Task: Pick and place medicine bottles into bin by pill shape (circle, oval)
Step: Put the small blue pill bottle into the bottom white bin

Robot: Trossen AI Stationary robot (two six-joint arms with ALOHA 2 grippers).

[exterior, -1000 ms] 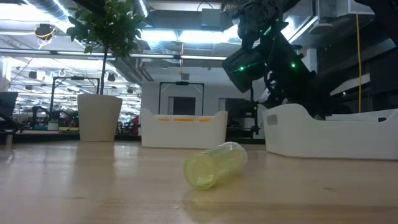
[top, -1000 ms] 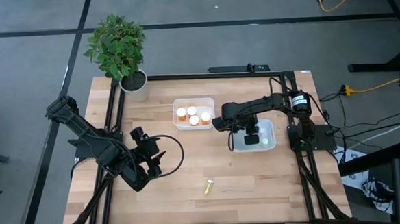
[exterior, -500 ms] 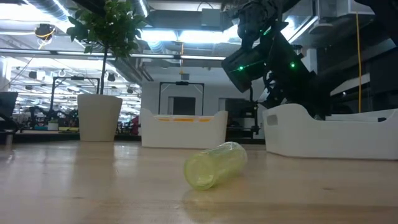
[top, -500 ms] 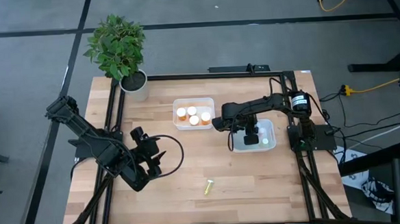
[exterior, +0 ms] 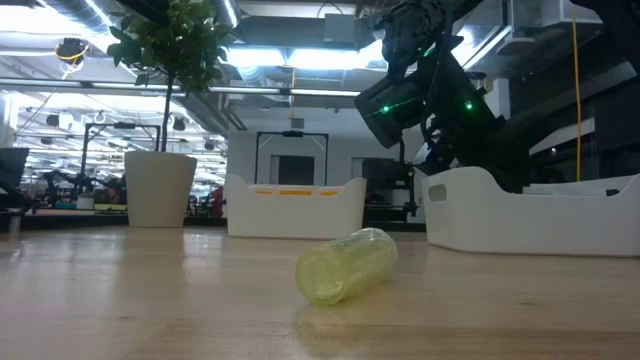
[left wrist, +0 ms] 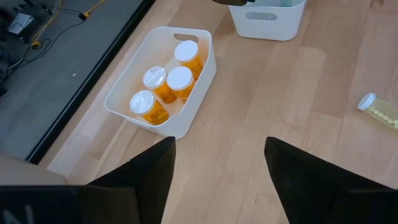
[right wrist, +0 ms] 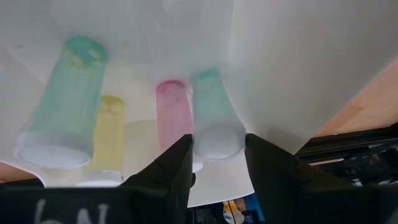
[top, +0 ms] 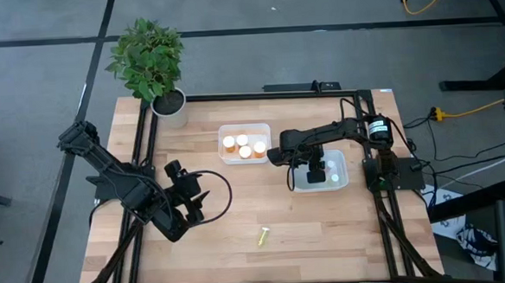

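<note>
Bottle (top: 263, 237), yellow, lies on its side, cap facing table's front-left corner.

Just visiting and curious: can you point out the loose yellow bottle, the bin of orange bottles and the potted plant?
yellow bottle (exterior: 345, 265), low view, middle of its side.
bin of orange bottles (left wrist: 199, 79), left wrist view, outer white wall.
potted plant (top: 147, 59), high view, its leaves.

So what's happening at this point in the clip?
The robot is sorting small medicine bottles into two white bins. The right pincer hangs over the right-hand bin, its fingers parted around a teal bottle that lies beside pink, yellow and another teal one. The other bin holds four orange bottles with white caps. One yellow bottle lies on its side on the table, not yet sorted. The left pincer waits open over the table's left part.
</note>
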